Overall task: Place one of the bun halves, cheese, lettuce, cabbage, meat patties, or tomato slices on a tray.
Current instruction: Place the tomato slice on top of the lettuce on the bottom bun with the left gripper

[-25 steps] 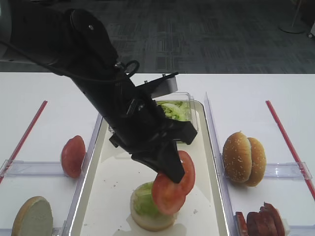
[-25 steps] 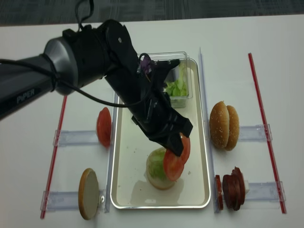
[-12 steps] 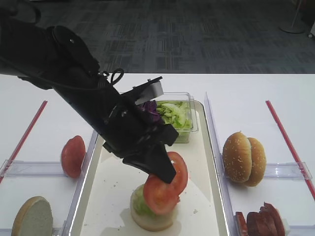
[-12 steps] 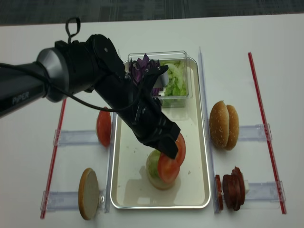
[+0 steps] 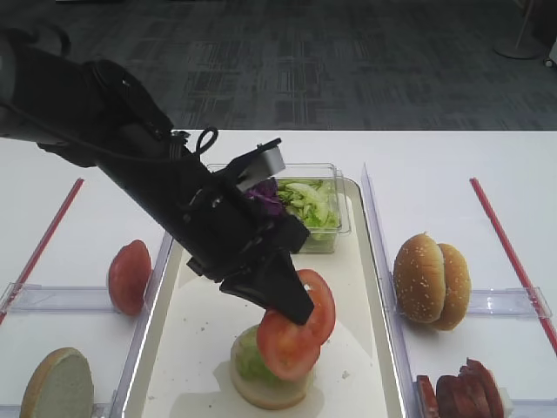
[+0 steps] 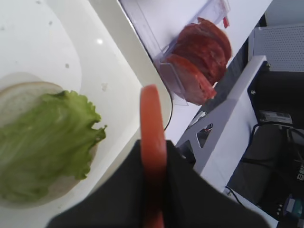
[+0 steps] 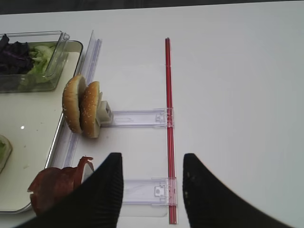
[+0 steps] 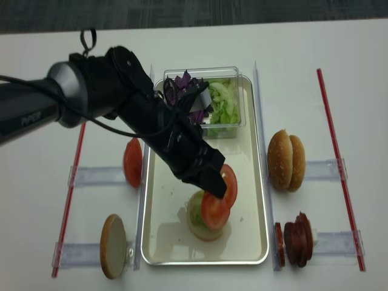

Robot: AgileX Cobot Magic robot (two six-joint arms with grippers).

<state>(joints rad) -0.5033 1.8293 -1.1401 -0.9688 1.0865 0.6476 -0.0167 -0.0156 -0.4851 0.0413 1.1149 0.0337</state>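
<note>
Exterior high — left claw [image 5: 296, 305] clamped on tomato slices [image 5: 296, 331] | right claw [image 7: 152, 190] apart | arm hides tray [image 5: 365, 287] middle

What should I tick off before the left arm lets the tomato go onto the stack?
1. Left pincer shut on the tomato slices: ok; two overlapping slices show.
2. Slices over the lettuce and bun base: ok in both high views.
3. Slices lying flat for release: not ok, they hang on edge in the left wrist view.
4. Slices touching the lettuce: cannot tell.
5. Stack sits inside the tray: ok.
6. Right pincer open, empty, off the tray: ok.
</note>
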